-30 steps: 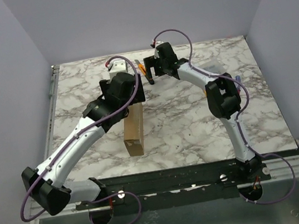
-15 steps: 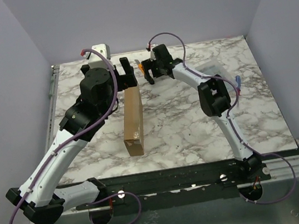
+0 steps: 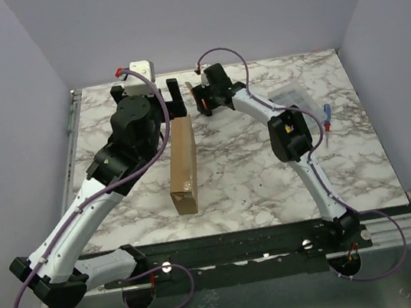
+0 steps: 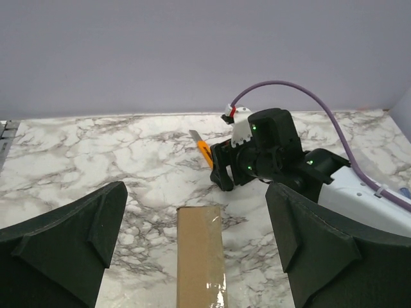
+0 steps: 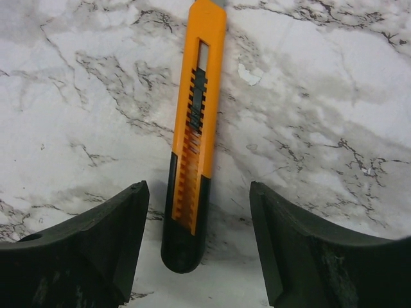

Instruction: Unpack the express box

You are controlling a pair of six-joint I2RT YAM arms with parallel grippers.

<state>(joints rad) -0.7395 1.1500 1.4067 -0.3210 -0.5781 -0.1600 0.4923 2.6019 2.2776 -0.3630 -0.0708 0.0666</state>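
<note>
I judge the step in hand to be fetching the cutter, so the box is not yet opened. My right tool (image 5: 197, 192) is spread wide and holds nothing. The orange utility knife (image 5: 196, 128) lies flat on the bench (image 5: 334, 96), its dark butt end between my two fingers (image 5: 83, 250) and touching neither. Its body runs straight away from the tool.

My left tool (image 4: 196, 192) is also wide open and empty. The express box (image 4: 200, 256) is directly under it, standing on a narrow side with a strip of clear tape (image 4: 209, 292) along its upper face. The box's far end falls in the gap between the fingers, and the rest runs back beneath the wrist.

Next, I think the right tool must just close its fingers, which already flank the knife's handle, squarely across its width. The handle is thin and lies flat, so the fingertips need to stay almost at the bench surface.

For room, the back wall (image 3: 193, 16) and the bench's far edge are close beyond both tools, and the two tools are near each other. The open marble lies nearer my base, to the right of the box. A clear plastic packet (image 3: 294, 98) lies well off to my right tool's right.
</note>
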